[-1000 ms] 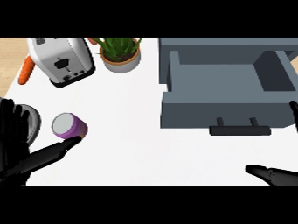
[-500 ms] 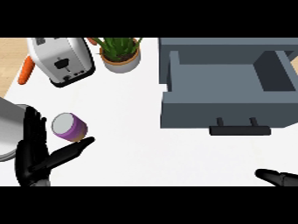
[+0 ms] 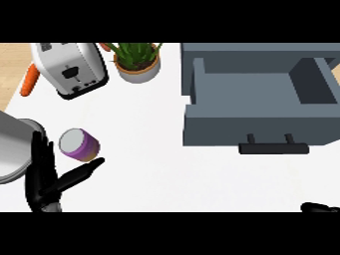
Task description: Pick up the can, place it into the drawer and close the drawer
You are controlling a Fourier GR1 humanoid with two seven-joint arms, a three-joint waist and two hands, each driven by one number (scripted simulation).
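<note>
left robot hand [image 3: 49, 174] spread open just beside can [image 3: 79, 144] | drawer [image 3: 264, 102] open | right robot hand at bottom edge, state unclear

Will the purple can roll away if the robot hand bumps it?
Probably not: the purple can looks short, wide and upright, so it would likely slide. Tipped over, its round side could roll. It looks stiff, so the left robot hand shouldn't squash it.

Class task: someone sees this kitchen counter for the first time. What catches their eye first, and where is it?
The open grey drawer fills the upper right, its handle toward the viewer. At lower left, a purple can stands on the white counter, with the black left hand open right beside it. A toaster sits at upper left.
</note>
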